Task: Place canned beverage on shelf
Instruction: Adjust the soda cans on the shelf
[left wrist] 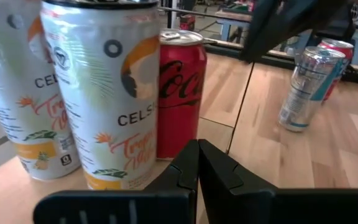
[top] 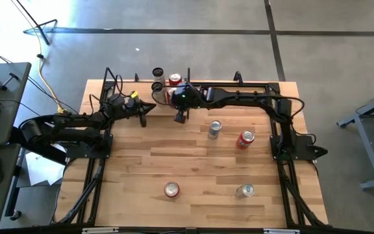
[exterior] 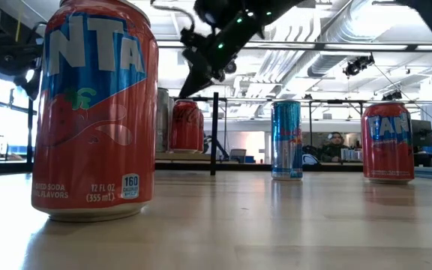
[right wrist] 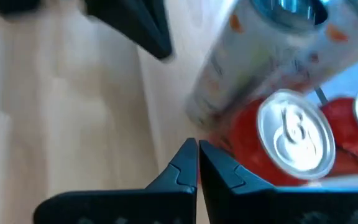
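Observation:
Two white cans (left wrist: 104,93) and a red cola can (left wrist: 180,93) stand upright on the shelf (exterior: 182,155) at the table's far edge, left of middle. They also show from above (top: 158,75). My left gripper (top: 147,109) (left wrist: 197,155) is shut just in front of those cans. My right gripper (top: 180,117) (right wrist: 197,155) is shut, slanting down above the red can's silver top (right wrist: 296,134). Neither holds anything.
On the table stand a silver-blue can (top: 214,129), a red can (top: 245,138), another red can (top: 171,189) and a silver can (top: 245,190) near the front. A black shelf upright (exterior: 214,131) rises beside the red can. The table's middle is bare wood.

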Motion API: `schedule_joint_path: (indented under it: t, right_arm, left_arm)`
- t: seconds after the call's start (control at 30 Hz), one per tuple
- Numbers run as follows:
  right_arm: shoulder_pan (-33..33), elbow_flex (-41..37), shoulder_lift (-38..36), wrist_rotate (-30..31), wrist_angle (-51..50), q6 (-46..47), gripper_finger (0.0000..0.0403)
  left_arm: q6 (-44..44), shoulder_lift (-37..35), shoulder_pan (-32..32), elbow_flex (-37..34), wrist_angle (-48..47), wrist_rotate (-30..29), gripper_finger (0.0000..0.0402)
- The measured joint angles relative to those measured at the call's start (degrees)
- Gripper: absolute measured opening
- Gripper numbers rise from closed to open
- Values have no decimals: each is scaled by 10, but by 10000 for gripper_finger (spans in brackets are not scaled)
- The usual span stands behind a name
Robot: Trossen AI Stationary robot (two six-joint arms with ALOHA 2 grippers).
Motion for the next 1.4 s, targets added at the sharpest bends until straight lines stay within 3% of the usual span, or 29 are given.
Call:
schedule_joint_path:
  t: [0.27,0.4,0.63,1.07,1.27,1.4]
  right_arm:
    - [-4,138,89,18,-102,1,0]
    - [-4,175,112,19,-100,20,0]
    - [-5,188,122,69,-103,38,0]
    - [-11,188,120,70,-126,18,0]
    - [0,189,85,-15,-142,-14,0]
    - [0,189,83,-57,-138,-20,0]
  left_arm:
    - [-2,0,-3,0,1,-5,0]
    - [-5,0,-4,0,1,-5,0]
    - [-5,0,-6,0,1,-5,0]
    - [-22,0,-7,0,5,-5,0]
    - [-24,0,-37,0,6,-6,0]
    - [-21,6,-60,0,4,-70,0]
